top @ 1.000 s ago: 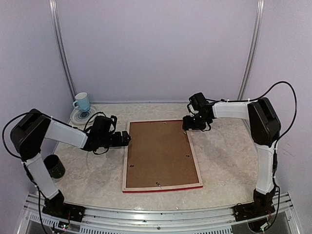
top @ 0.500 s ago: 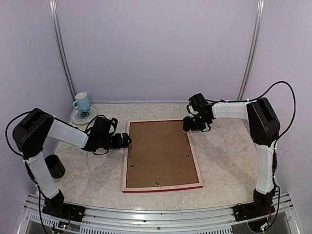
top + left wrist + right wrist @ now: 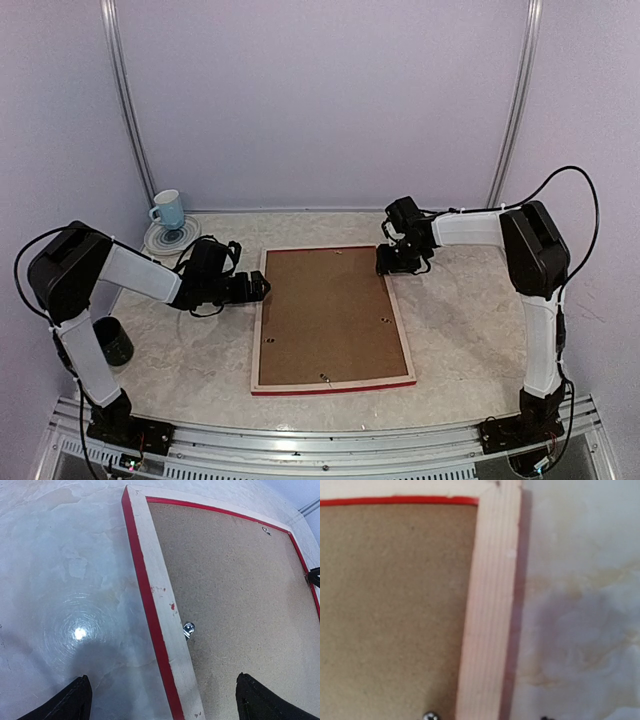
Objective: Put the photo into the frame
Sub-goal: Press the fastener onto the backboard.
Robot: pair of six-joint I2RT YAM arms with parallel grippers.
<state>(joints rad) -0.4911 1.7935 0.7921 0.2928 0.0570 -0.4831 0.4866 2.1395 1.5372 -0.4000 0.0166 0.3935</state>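
Note:
The frame [image 3: 258, 330] lies face down on the table, its pale wood back up and its red edge along the near side. A brown backing board [image 3: 330, 315] fills it. The photo is hidden. My left gripper [image 3: 262, 288] stands wide open astride the frame's left bar [image 3: 160, 610], one finger over the table, the other over the board [image 3: 235, 590]. My right gripper [image 3: 385, 258] is low at the far right corner. It is open, its tips either side of the right bar [image 3: 490, 605] without touching it.
A small metal turn clip [image 3: 188, 628] sits on the board's left edge. A blue cup [image 3: 168, 209] on a saucer [image 3: 165, 240] stands at the far left. A black cup [image 3: 110, 340] sits beside the left arm. Bare marbled table [image 3: 470, 320] lies right of the frame.
The right gripper's jaws have narrowed and it has edged down toward the frame's far right corner. The left gripper has stayed open and hardly moved. The frame has not shifted.

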